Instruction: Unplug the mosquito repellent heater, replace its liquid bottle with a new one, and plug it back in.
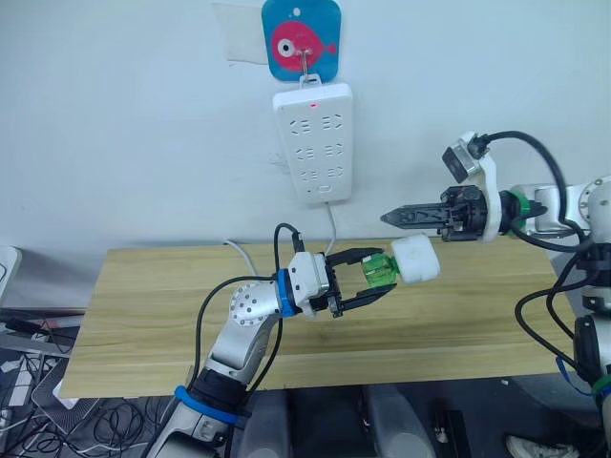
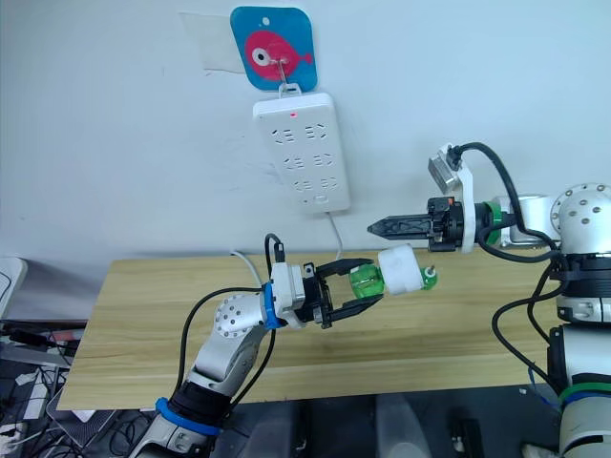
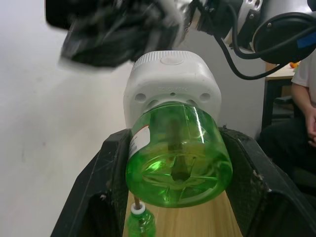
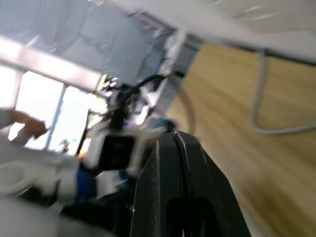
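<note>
**Heater held in the air by its green bottle, off the strip**

The left claw (image 1: 375, 281) is raised above the wooden counter (image 1: 143, 315), and its two black fingers pinch the green liquid bottle (image 1: 379, 270) from either side. In the left wrist view the bottle's (image 3: 177, 158) round base faces the camera, with a finger (image 3: 101, 197) pressed against each flank. The bottle lies roughly level, its neck pointing right into the mosquito repellent heater (image 1: 417, 260), a small white rounded unit that is joined to the bottle and hangs in the air over the far middle of the counter, touching nothing else.

The right claw (image 1: 387, 218) reaches in from the right, above and just beside the heater but apart from it. Its fingers are pressed together into a narrow point with nothing between them; the right wrist view shows the two black fingers (image 4: 182, 182) meeting.

On the wall behind, a white power strip (image 1: 313, 143) hangs from a hook on a blue plate with a pink fish (image 1: 301, 40). A small red light shows near the strip's top, and a white cable (image 1: 332, 229) runs down from it to the counter. Nothing is plugged into the sockets that face the camera.

A second small green bottle (image 3: 140, 222) stands on the counter beyond the heater. A seated person (image 3: 303, 94) is at the far right.
</note>
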